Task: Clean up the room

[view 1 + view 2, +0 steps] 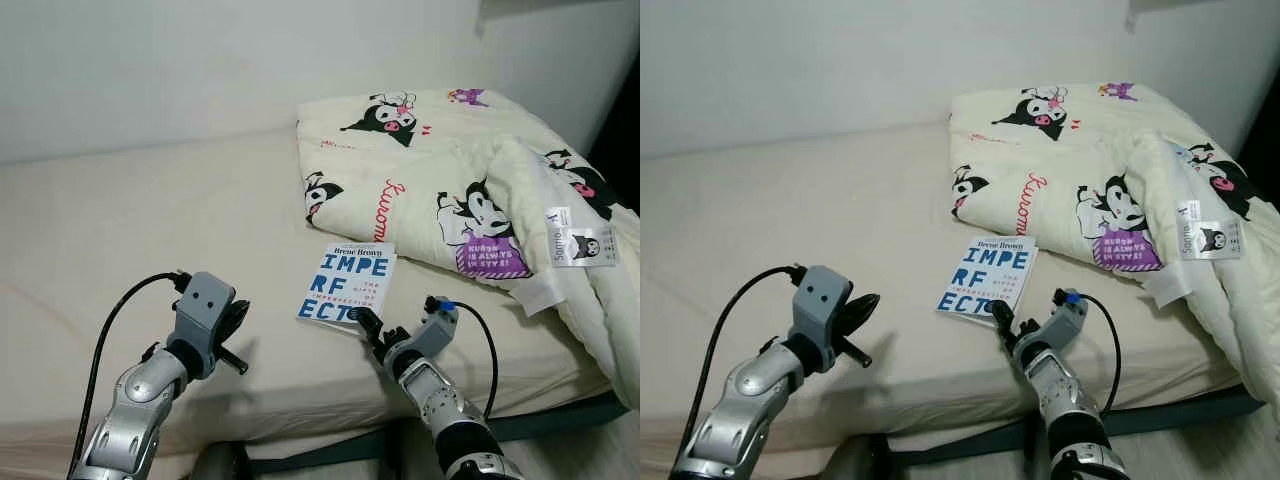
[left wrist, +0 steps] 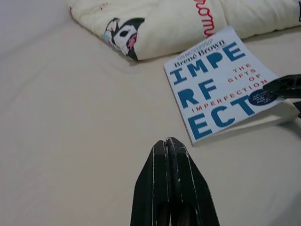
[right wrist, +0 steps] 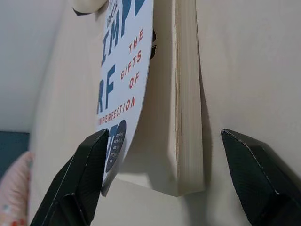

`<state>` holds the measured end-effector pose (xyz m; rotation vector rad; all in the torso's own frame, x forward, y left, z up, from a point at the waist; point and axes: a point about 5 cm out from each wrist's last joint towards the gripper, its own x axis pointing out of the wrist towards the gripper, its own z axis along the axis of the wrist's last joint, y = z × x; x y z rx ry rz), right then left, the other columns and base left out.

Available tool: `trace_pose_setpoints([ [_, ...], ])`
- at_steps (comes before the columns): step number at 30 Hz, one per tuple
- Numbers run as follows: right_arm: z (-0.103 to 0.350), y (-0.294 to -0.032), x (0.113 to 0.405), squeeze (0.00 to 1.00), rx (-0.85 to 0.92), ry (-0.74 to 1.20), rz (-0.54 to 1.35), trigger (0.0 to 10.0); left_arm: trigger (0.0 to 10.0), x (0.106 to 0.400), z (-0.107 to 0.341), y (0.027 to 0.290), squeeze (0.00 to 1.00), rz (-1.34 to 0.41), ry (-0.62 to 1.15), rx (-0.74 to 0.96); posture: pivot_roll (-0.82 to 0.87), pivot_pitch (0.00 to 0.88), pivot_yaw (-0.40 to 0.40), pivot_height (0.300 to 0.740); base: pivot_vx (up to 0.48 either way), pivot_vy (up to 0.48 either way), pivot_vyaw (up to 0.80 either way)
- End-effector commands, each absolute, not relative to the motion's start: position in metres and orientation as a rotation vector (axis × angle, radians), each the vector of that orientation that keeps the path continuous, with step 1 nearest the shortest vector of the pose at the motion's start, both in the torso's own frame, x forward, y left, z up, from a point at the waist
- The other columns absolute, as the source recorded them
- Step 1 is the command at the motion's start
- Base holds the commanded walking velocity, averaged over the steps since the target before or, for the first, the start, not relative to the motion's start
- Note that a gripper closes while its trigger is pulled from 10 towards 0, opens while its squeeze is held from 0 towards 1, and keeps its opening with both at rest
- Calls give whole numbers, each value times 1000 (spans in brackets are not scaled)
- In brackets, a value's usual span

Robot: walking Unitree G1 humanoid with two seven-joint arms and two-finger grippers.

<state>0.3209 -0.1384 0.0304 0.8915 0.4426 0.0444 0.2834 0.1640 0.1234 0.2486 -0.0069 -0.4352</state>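
Observation:
A white paperback book point(image 1: 346, 284) with big blue letters lies flat on the cream mattress point(image 1: 150, 220), close to its front edge. My right gripper point(image 1: 366, 322) is open at the book's near corner. In the right wrist view that corner of the book point(image 3: 184, 94) sits between the two fingers, one fingertip point(image 3: 94, 150) against the slightly lifted cover and the other out on the sheet. My left gripper point(image 1: 238, 312) is shut and empty, hovering over bare mattress to the left of the book point(image 2: 221, 89).
A folded cream blanket point(image 1: 450, 180) with black cartoon figures covers the bed's right side and spills over the right edge. A white wall runs behind the bed. The dark bed frame point(image 1: 530, 422) shows below the front edge.

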Motion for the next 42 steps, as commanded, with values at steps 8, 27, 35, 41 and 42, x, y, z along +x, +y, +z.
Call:
trace_pose_setpoints([
  [8,16,-121,313,0,976,530,59,10000,10000,285,124,168,0,-432,-8,306,85,130,69,565,0,0,0],
  [27,42,-126,337,0,1037,437,87,0,10000,286,129,171,0,-392,-30,320,110,145,63,565,0,0,0],
  [35,41,-128,337,0,1052,423,75,0,10000,288,129,170,0,-384,-37,323,109,142,65,565,0,0,0],
  [41,45,-130,340,0,1053,409,85,0,10000,291,131,171,0,-366,-50,324,100,123,60,565,0,0,0],
  [42,47,-130,341,0,1045,405,98,0,10000,293,131,171,0,-358,-52,319,93,109,53,565,0,0,0],
])
